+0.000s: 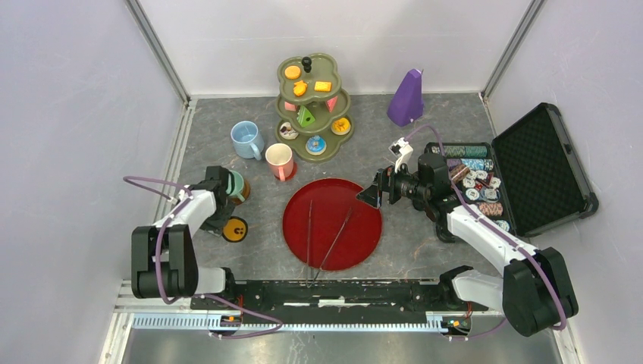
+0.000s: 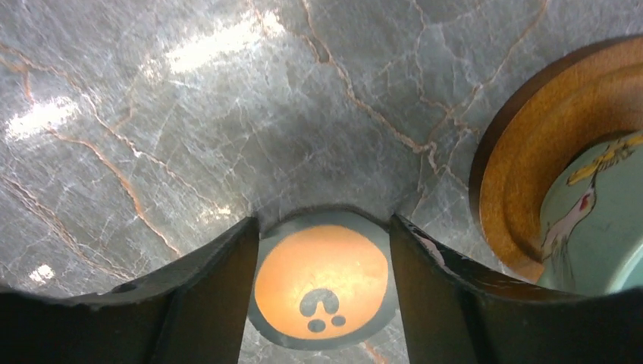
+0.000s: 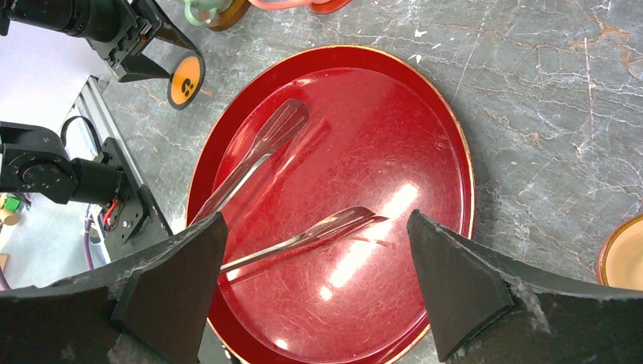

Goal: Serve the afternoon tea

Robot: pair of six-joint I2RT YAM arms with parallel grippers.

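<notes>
Grey, veined marble tabletop, closed in by pale walls. The small orange coaster, orange-faced with a black paw mark and a grey rim, sits on the left side between the left fingers; whether they grip it I cannot tell. A green mug on its wooden coaster stands just beside. The right fingers hang spread wide over the red tray. Bare marble shows between coaster and tray.

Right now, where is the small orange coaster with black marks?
Top view, left side: the small orange coaster sits between the fingers of the left gripper, left of the round red tray and below the green mug.
</notes>
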